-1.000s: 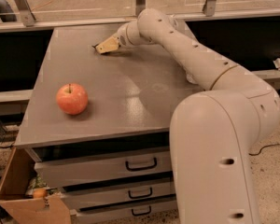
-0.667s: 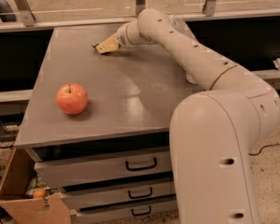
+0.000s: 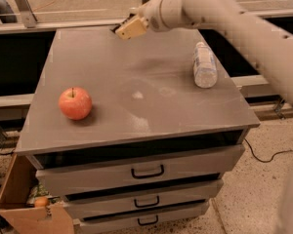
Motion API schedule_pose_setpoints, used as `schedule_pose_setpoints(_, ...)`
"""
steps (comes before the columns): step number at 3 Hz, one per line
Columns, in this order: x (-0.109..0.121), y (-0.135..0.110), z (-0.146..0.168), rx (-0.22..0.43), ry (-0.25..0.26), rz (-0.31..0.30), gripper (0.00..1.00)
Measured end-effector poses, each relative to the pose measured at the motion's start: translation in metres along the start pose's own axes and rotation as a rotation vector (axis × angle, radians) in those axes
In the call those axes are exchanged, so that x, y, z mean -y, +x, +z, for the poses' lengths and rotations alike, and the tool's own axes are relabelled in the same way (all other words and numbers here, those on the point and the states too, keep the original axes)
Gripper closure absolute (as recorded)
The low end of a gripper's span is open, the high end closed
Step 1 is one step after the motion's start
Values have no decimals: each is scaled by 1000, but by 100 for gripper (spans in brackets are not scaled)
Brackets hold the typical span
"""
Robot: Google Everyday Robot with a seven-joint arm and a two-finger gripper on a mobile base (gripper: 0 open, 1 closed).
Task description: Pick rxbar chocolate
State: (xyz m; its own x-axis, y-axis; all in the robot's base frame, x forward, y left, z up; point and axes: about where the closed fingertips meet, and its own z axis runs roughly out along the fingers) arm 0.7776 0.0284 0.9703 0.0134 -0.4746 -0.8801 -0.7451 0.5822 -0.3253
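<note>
Fingers look pressed together on your gripper, top middle, at the worktop's far edge. The rxbar chocolate does not show, so lift slowly and check.

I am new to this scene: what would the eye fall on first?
The round red apple stands out most, on the left of the grey metal drawer cabinet's top. A clear plastic bottle lies on its side near the right edge, and the cream gripper is at the far edge.
</note>
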Motion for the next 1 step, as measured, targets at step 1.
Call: schedule_pose_setpoints(1, 21, -18, -58, 18, 68, -75, 100)
